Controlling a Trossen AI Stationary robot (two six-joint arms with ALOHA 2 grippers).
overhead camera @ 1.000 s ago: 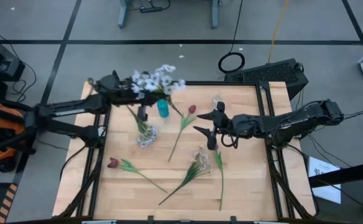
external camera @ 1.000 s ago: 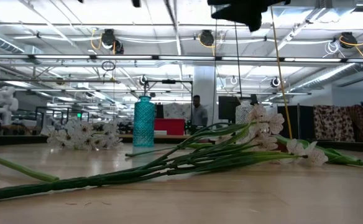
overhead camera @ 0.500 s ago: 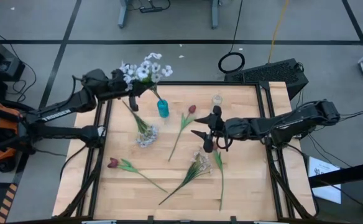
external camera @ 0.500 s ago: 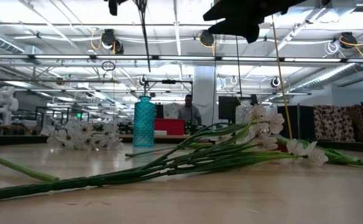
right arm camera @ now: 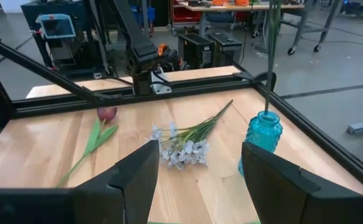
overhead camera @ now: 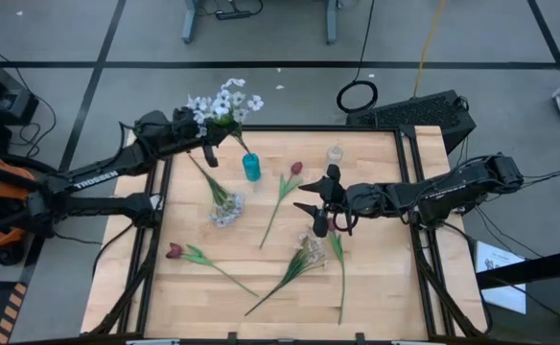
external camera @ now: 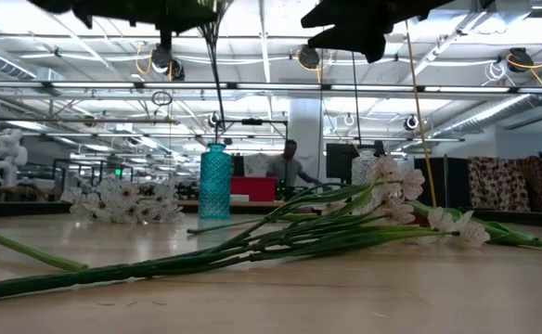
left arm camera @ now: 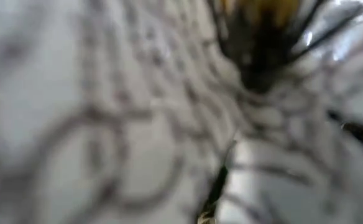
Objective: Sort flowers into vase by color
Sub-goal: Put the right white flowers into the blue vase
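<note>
Blossoms of a white spray point(overhead camera: 224, 102) hide the left gripper's point(overhead camera: 206, 140) jaws, state unreadable; right gripper point(overhead camera: 320, 205) is part open.

One white spray point(overhead camera: 224, 102) hangs up high, its stem dipping into the teal vase point(overhead camera: 251, 169). Two white sprays point(overhead camera: 224, 209) point(overhead camera: 308, 252) and three red tulips point(overhead camera: 295, 169) point(overhead camera: 175, 251) point(overhead camera: 338, 251) lie flat on the tabletop point(overhead camera: 376, 287).

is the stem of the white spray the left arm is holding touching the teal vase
Touching. In the right wrist view the white spray's stem runs straight down into the teal vase's mouth; the high view shows the left gripper holding it above.
</note>
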